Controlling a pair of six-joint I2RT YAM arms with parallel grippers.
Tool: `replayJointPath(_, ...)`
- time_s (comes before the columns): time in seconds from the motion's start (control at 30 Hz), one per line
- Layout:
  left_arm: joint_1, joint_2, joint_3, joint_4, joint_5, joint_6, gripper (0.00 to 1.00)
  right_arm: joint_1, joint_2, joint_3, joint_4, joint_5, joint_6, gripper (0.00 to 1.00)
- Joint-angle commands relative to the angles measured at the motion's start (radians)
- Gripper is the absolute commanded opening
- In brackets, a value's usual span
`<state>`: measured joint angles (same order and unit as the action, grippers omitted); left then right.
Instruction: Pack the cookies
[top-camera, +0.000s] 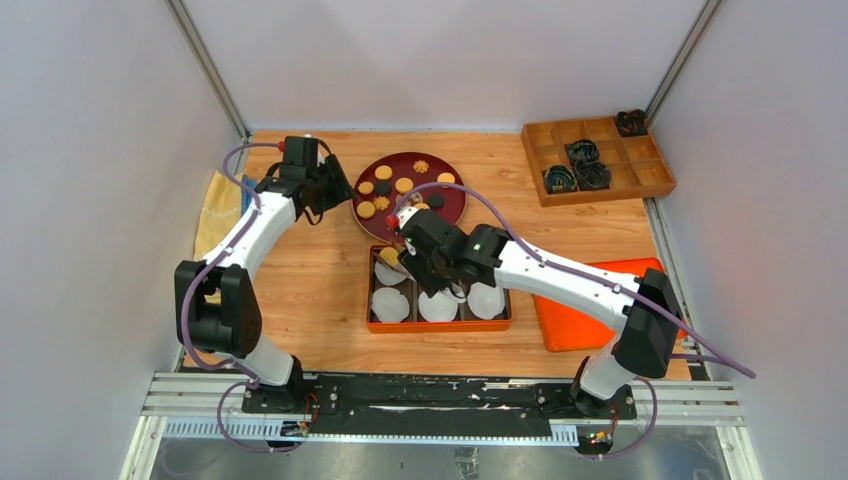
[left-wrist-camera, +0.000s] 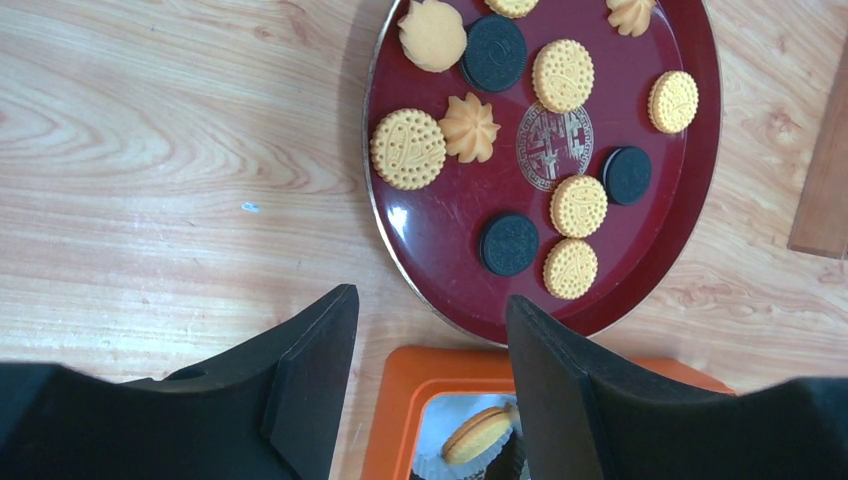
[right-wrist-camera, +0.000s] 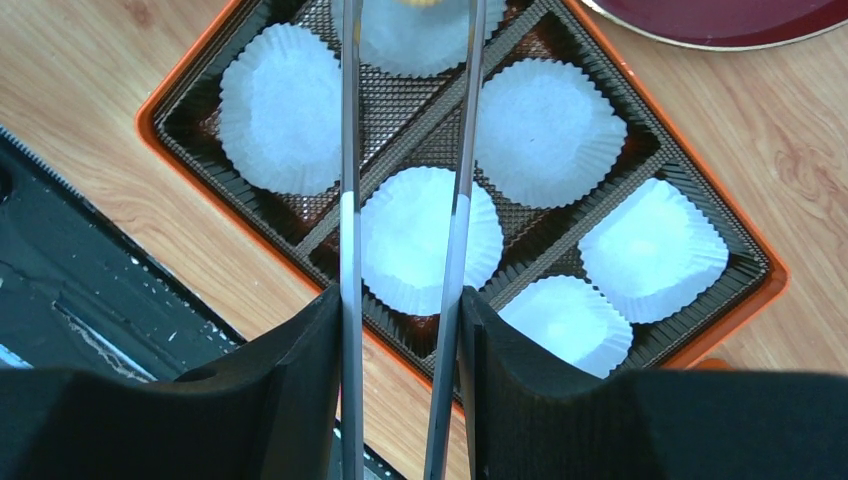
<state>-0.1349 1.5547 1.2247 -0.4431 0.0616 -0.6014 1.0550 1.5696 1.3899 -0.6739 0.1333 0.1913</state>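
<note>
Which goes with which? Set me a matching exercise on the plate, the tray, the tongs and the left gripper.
1. red plate
2. orange tray
3. tongs
4. left gripper

a. open, holding nothing
b. clamped in the right gripper
c. carrying loose cookies
d. lined with white paper cups

Pairs: 1-c, 2-d, 3-b, 4-a

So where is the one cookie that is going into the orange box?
The golden sandwich cookie is still held in the tongs, over a white paper cup in the orange box's far-left compartment, just below the dark red plate in the left wrist view.
</note>
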Motion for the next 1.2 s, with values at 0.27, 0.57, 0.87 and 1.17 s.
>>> replayJointPath(0.27,0.000,-0.037,-0.029,0.027,0.038,0.000,0.61,0.050,-0.015,-0.016,-0.081,0.039,0.047,0.28)
replayJointPath(0.57,0.000,-0.037,-0.031,0.040,0.063,0.020,0.62,0.049,0.026,0.010,-0.075,0.079,0.053,0.53)
replayJointPath(0.87,0.000,-0.067,-0.040,0.071,0.111,0.040,0.64,0.050,0.018,0.059,-0.077,0.096,0.046,0.59)
replayJointPath(1.17,0.000,-0.081,-0.042,0.097,0.155,0.032,0.64,0.050,-0.066,0.130,-0.073,0.150,0.021,0.48)
